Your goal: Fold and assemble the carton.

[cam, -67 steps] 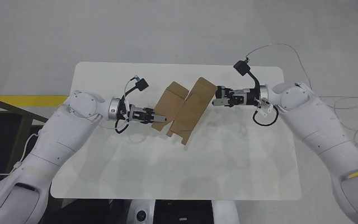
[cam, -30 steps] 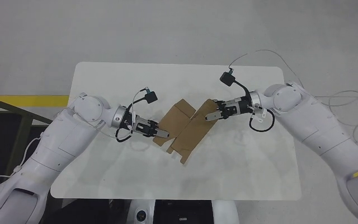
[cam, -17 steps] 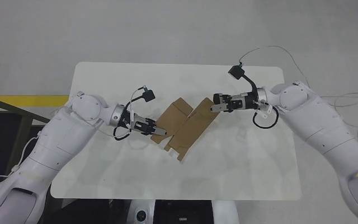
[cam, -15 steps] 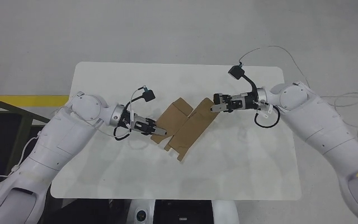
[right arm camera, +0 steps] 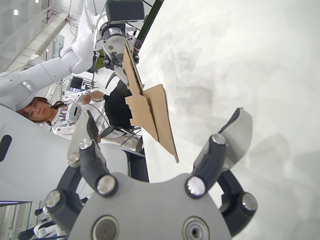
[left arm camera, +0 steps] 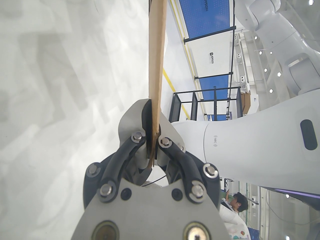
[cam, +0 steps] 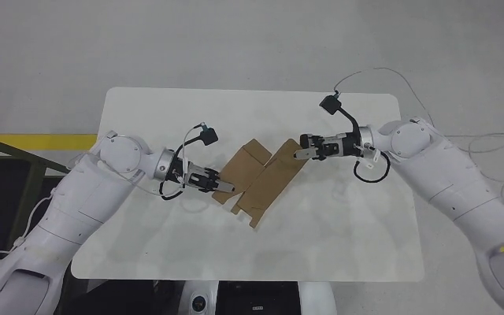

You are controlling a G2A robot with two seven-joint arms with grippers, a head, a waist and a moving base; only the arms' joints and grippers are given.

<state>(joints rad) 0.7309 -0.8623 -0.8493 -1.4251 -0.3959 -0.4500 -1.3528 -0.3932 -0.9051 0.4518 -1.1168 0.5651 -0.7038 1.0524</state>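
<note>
Left wrist view, nearest first: the left gripper (left arm camera: 152, 136) is seen pressed together on one end edge of the carton (left arm camera: 157, 51). The flattened cardboard is pinched edge-on between both pads and, as far as can be told, is held clear of the table (left arm camera: 50, 76). From the top view the carton is placed over the middle of the table, between the two arms, with its panels partly sprung apart but not squared. Notched flaps are noted at the end nearer the robot. Farther along, at the carton's opposite corner, the right gripper (right arm camera: 163, 126) is found with its fingers spread wide. The cardboard corner lies in the gap between them and appears to be touched by neither pad; nothing is held. Step judged in hand: the blank is anchored by one arm and a second hold is wanted for opening it into a tube; no flap is yet folded. Next move, as judged: the free corner is to be taken on a single panel only. The panels are then to be drawn apart against the left hold, without the thin board being creased or pulled out of the pinch.
</note>
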